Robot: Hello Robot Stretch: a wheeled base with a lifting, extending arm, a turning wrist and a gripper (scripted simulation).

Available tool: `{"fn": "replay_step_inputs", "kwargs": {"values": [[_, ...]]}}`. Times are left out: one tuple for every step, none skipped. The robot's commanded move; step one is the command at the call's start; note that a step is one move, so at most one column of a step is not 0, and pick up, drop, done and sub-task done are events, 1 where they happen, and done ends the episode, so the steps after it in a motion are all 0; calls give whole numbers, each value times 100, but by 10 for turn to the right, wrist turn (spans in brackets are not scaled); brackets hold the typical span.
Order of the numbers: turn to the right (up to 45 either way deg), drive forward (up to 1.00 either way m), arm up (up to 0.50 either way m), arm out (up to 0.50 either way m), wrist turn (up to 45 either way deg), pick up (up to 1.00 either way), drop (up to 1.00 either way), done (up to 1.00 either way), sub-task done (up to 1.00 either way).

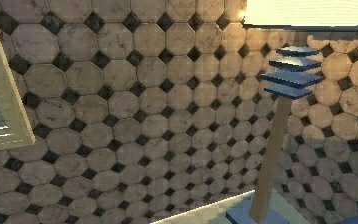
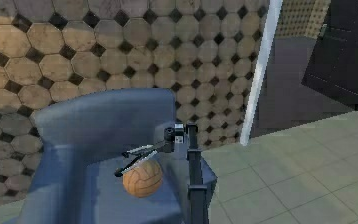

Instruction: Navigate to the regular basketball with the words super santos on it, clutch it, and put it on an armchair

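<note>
Tiled wall (image 1: 137,90): octagonal stone pattern across the forward view; the same pattern stands behind the chair in the arm side view.
Floor (image 2: 287,170): pale square tiles, arm side view's right.
Doorway (image 2: 337,50): dark opening, arm side view's upper right, with a white frame post (image 2: 262,60) on its left.
Armchair (image 2: 77,130): blue-grey, against the wall, arm side view's left and centre.
Floor lamp (image 1: 287,110): forward view's right; wooden pole, stacked blue shades, blue base.
Arm (image 2: 194,175): dark bar rising from the arm side view's bottom edge, reaching over the armchair.
Basketball (image 2: 142,179): orange, over the armchair seat, just below the fingers.
Gripper (image 2: 135,155): fingers point left above the ball; hold and finger spacing cannot be told.
</note>
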Motion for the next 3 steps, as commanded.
{"fn": "replay_step_inputs", "kwargs": {"values": [[0,0,10,0,0,0,0,0,0],[0,0,0,-8,0,0,0,0,0],[0,0,0,0,0,0,0,100,0]]}}
